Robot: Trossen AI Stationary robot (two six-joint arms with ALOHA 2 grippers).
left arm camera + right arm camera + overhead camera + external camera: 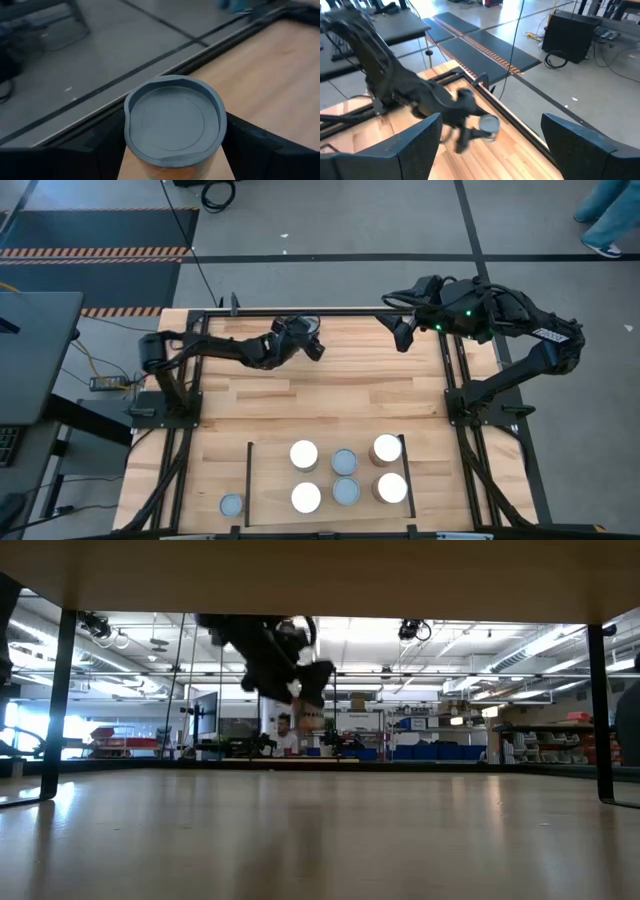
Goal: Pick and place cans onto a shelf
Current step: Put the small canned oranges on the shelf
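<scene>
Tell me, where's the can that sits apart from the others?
In the high view, that can stands at the table's near-left, just outside the shelf's left rail.

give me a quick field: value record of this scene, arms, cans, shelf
left gripper: raised over the far side of the table, shut on a grey-topped can
right gripper: near the far edge, open, holding nothing
shelf: near side, black rails
cans on shelf: six, four white-topped, two grey-topped
stray can: grey-topped, on the table outside the shelf's left rail
</scene>
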